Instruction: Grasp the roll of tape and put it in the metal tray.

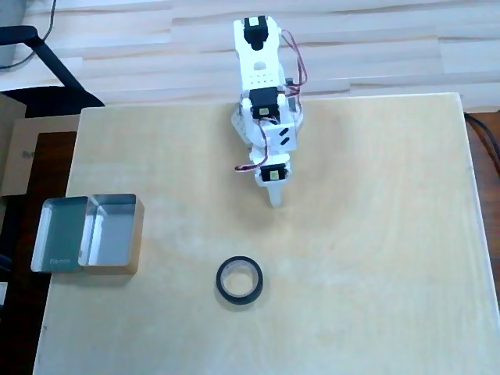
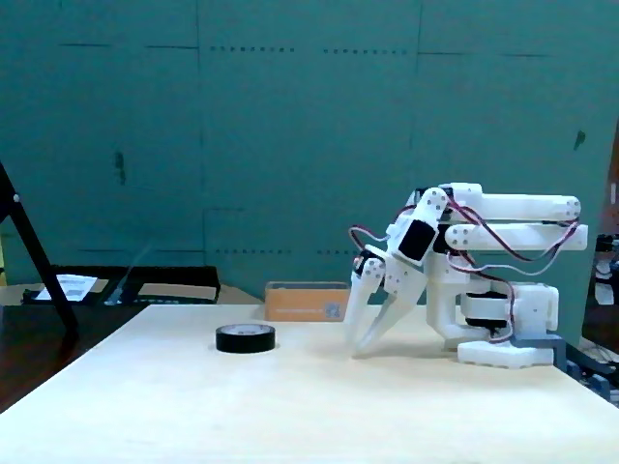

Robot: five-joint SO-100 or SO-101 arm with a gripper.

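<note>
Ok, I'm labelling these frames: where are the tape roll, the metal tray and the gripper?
roll of tape (image 1: pixel 221 288): overhead view, left side of the black ring.
metal tray (image 1: pixel 87 213): overhead view, the divider between compartments.
gripper (image 2: pixel 361 349): fixed view, between the fingertips.

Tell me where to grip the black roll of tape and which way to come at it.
Grip the roll of tape across its wall, one finger inside the wide open centre and one outside. Come straight down from above: it lies flat on the table with its hole facing up. The gripper is apart from it, so the near rim seems easiest.
</note>
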